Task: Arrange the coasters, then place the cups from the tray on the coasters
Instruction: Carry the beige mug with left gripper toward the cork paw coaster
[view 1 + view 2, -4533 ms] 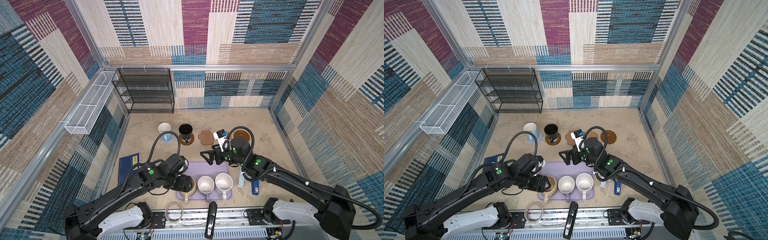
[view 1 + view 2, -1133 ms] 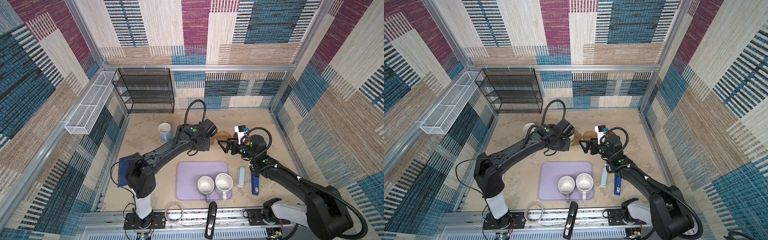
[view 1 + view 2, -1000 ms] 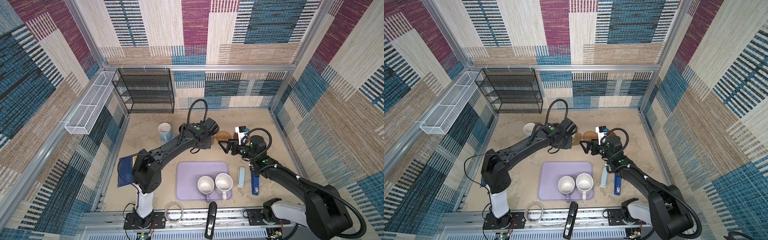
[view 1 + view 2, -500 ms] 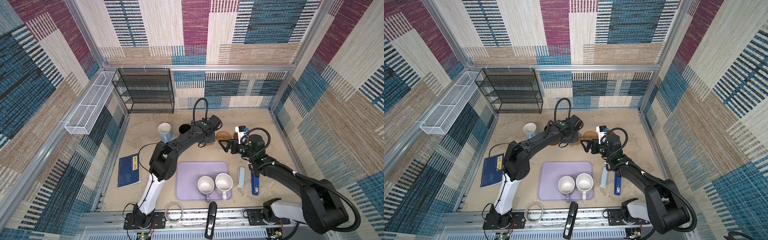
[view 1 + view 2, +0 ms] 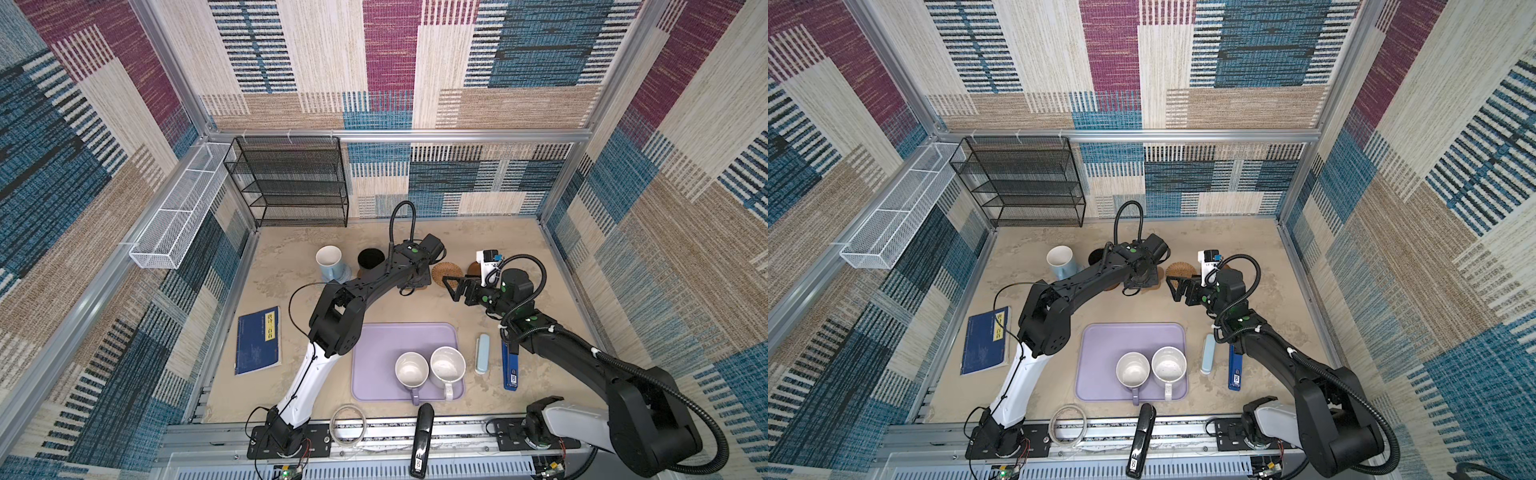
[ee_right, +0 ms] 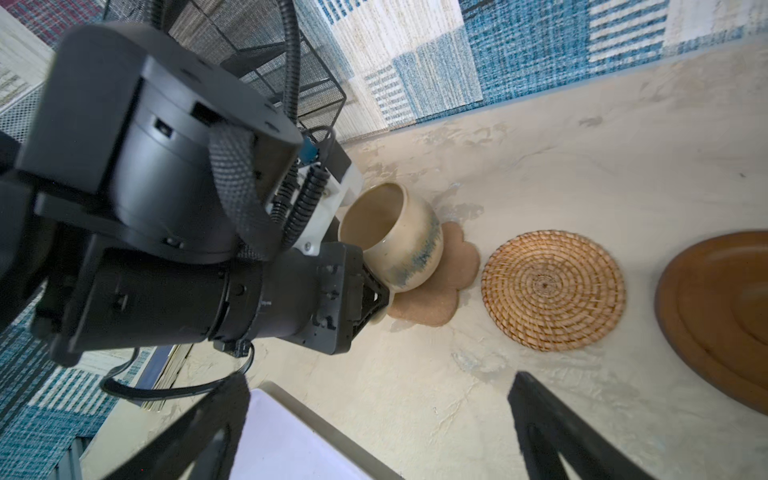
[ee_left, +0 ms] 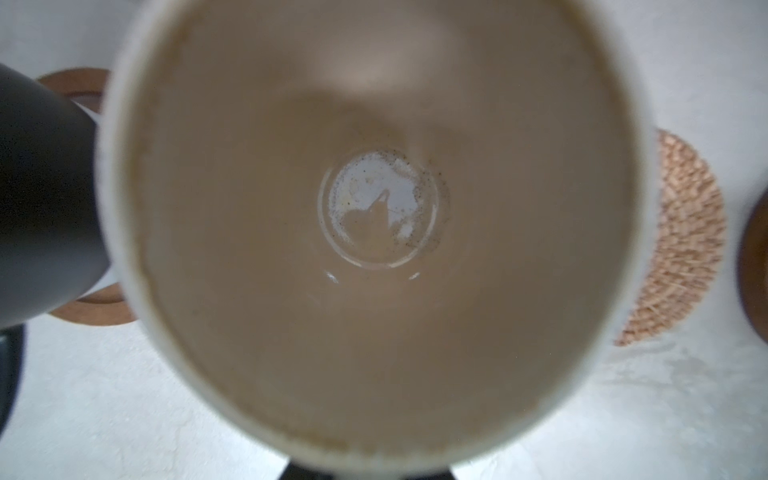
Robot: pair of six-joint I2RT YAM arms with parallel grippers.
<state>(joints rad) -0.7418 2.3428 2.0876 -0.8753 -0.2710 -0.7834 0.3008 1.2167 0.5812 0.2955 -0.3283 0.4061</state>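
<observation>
**Desk (image 5: 519, 249), both top views and both wrist views.** The left pincer (image 6: 375, 300) is clamping the handle side of the squat beige mug (image 6: 395, 237). It is holding the mug tilted over the tan paw-shaped coaster (image 6: 446, 286). Whether the mug's base is touching that coaster cannot be told. In the left wrist view the mug's pale inside is filling most of the picture.

Just beside the paw-shaped coaster, the rattan coaster (image 6: 552, 291) is lying bare. A bare wooden disc (image 6: 719, 320) is lying next in the row, close by but apart.

On the other side of the held mug, the black mug (image 5: 370, 258) is standing upright on a second wooden disc (image 7: 89, 309). The light blue mug (image 5: 328, 261) is standing upright on the blue-grey coaster (image 5: 345, 275).

The right pincer (image 5: 452, 288) is hovering above the desk near the rattan coaster. Its jaws are standing wide apart with nothing between them.

The tray (image 5: 382, 345) is lying at the near middle of the desk. 2 mugs are standing upright on it, side by side, with their handles toward the near edge: the lavender mug (image 5: 411, 370) and the speckled white mug (image 5: 446, 365).

A dark blue book (image 5: 257, 340) is lying to the left of the tray. A clear tape ring (image 5: 348, 419) is lying at the front rail.
</observation>
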